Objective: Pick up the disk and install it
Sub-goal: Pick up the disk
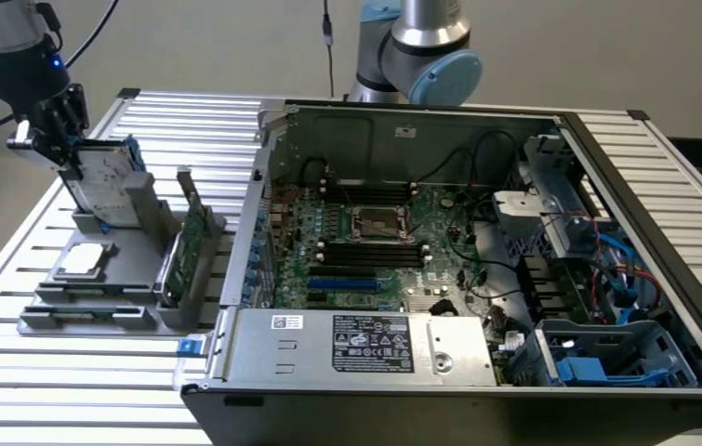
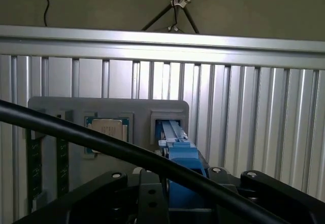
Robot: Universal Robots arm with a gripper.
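The disk (image 1: 109,181) stands on edge in a slot of the grey holder (image 1: 127,288) at the exterior view's left. It shows a silver face with a white label and blue side rails. My gripper (image 1: 59,139) comes down from above and sits right at the disk's top edge. In the wrist view, the disk's blue rail (image 2: 177,150) runs straight out from between the black gripper (image 2: 184,186) parts, down into the holder (image 2: 56,109).
On the holder lie a small silver square chip (image 1: 86,260) and an upright green circuit card (image 1: 190,246). The open computer case (image 1: 450,232) takes up the exterior view's right, with a blue-lined bay (image 1: 599,362) at its near corner. A black cable (image 2: 76,135) crosses the wrist view.
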